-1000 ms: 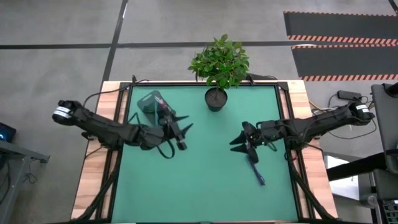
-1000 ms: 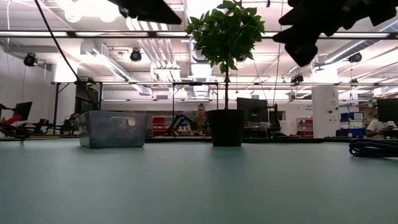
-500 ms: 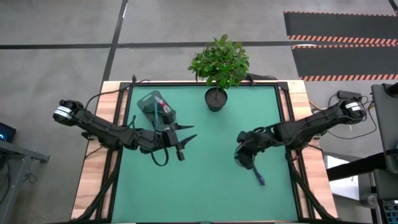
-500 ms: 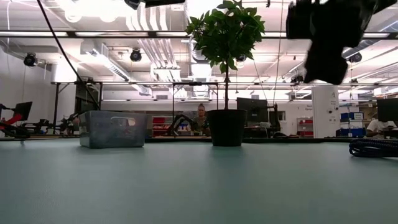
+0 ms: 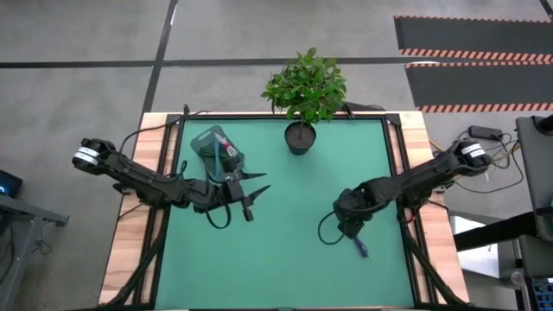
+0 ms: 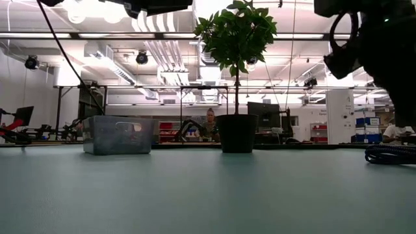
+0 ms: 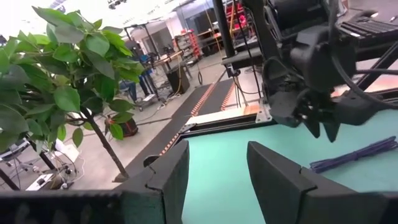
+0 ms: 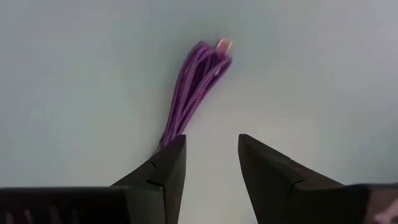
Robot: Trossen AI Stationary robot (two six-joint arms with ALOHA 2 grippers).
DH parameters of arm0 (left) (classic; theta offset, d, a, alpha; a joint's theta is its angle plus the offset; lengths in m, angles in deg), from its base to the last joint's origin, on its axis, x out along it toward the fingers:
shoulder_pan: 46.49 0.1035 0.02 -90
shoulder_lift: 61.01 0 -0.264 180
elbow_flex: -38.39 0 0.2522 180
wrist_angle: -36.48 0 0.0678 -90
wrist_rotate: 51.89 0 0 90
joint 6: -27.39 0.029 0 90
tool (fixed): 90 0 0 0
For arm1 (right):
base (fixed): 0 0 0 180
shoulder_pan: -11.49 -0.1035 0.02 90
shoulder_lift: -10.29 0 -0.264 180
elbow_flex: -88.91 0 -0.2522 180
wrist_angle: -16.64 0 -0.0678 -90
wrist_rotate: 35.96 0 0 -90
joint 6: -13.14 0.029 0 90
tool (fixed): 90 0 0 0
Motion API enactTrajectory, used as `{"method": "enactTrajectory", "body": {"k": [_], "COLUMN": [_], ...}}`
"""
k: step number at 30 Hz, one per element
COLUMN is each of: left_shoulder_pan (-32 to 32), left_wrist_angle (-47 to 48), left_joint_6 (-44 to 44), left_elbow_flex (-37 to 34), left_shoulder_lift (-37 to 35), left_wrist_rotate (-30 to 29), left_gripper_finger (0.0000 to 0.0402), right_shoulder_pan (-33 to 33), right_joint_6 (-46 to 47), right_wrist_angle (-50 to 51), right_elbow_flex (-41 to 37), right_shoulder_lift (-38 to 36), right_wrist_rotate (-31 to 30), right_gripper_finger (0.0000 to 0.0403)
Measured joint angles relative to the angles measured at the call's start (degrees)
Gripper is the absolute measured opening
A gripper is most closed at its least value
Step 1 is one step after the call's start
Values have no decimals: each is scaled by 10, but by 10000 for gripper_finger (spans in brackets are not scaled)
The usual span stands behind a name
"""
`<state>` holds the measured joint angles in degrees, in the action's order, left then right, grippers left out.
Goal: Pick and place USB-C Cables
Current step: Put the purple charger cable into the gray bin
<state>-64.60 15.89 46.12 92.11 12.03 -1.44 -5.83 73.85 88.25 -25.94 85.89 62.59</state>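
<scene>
Spread fingers (image 8: 169, 171) of the right gripper (image 8: 211, 165) point down over the purple USB-C cable (image 8: 193, 90), flat on the green table (image 5: 285, 268) — nothing gripped; the left gripper (image 5: 252, 192) hangs open beside the mesh basket (image 5: 214, 147).

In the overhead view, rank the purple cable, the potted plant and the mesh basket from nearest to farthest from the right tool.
From the right tool:
1. Purple cable, on the mat right beside the tool.
2. Potted plant, at the table's far edge, near the middle.
3. Mesh basket, on the left side, by the left tool.
</scene>
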Motion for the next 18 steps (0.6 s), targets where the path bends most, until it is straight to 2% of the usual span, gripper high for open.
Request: {"method": "enactTrajectory", "body": {"k": [18], "left_shoulder_pan": [0], "left_wrist_angle": [2], "left_joint_6": [2], "left_elbow_flex": [0], "left_shoulder_lift": [0], "left_wrist_rotate": [-4], "left_gripper_finger": [147], "right_shoulder_pan": [-23], "right_joint_6": [0], "right_wrist_angle": [-69], "right_elbow_flex": [9], "right_shoulder_lift": [77], "right_wrist_rotate": [12], "right_gripper_finger": [137]}}
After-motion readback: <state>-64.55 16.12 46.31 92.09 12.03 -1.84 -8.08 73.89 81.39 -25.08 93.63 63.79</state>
